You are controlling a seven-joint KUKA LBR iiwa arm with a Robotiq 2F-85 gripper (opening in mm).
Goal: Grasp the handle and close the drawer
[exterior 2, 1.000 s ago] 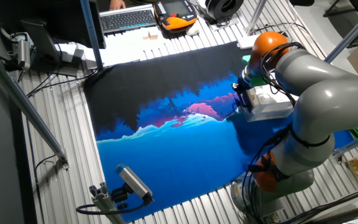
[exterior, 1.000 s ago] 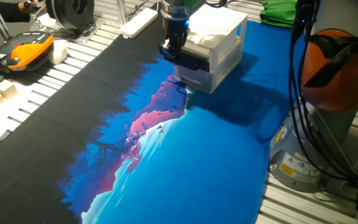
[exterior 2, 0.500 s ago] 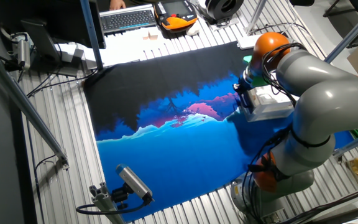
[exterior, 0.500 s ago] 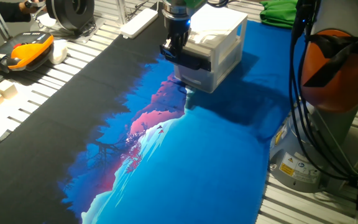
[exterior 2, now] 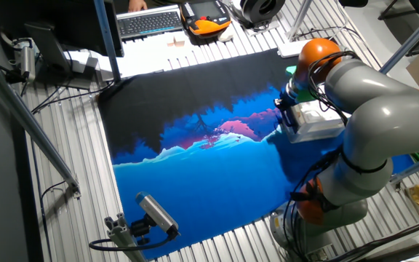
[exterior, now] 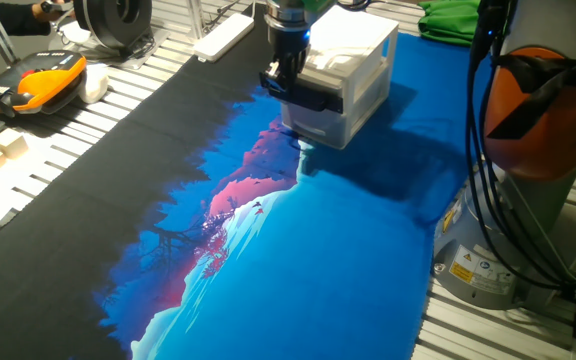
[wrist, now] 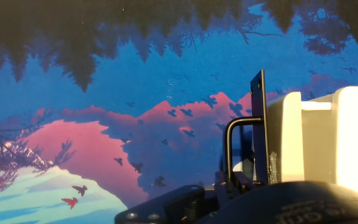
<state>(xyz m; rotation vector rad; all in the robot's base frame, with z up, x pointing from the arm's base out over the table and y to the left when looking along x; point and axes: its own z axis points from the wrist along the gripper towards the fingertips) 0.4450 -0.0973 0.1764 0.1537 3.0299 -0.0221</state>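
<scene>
Desk (exterior: 58, 160): carrying a blue-and-pink landscape mat.
Gripper (exterior: 286, 82): hanging at the cabinet (exterior: 358, 60) front; jaws' state cannot tell.
Handle (wrist: 230, 146): sitting right at the jaws, its long axis running across the drawer (wrist: 284, 140) front.
Hidden: fingertips being cut off in hand view.

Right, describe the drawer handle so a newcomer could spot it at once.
Find the small white cabinet at the far end of the blue printed mat. On its front, facing the mat, is the handle: a black horizontal bar under the gripper, the only dark strip on the white plastic.
</scene>
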